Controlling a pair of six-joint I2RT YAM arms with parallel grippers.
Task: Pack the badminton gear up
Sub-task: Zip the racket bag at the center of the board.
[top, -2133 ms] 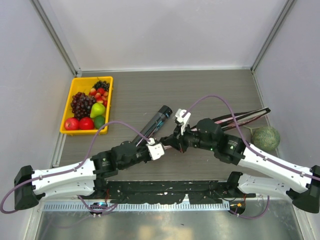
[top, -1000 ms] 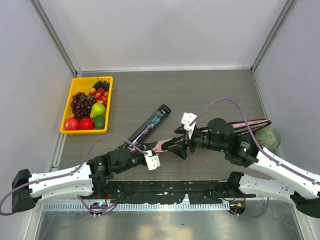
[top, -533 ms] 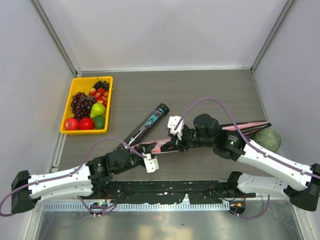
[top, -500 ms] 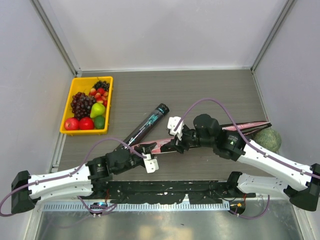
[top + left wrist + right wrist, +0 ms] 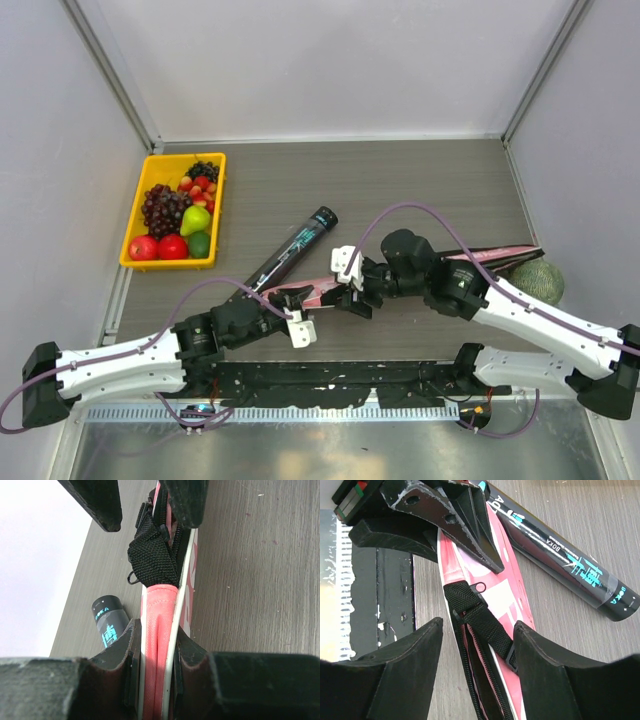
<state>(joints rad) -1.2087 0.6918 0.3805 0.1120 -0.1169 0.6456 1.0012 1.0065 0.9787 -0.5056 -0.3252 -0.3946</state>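
The pink bag (image 5: 318, 288) lies slantwise across the table, its wide end reaching to the right (image 5: 505, 254). My left gripper (image 5: 293, 302) is shut on the bag's narrow end; in the left wrist view the pink fabric (image 5: 160, 625) is pinched between both pads. My right gripper (image 5: 352, 293) stands open just beyond it, its fingers on either side of the bag's black strap (image 5: 480, 617) and open zipper (image 5: 482, 685), touching neither. The dark tube (image 5: 298, 247) lies on the table just left of the bag and outside it.
A yellow tray (image 5: 133, 215) of fruit sits at the far left. A green netted ball (image 5: 541, 279) rests by the right wall, against the bag's wide end. The metal rail runs along the near edge behind both grippers.
My right gripper barely moved along the bag; its jaws opened wide, then began to close. The left gripper kept its grip on the bag's end.
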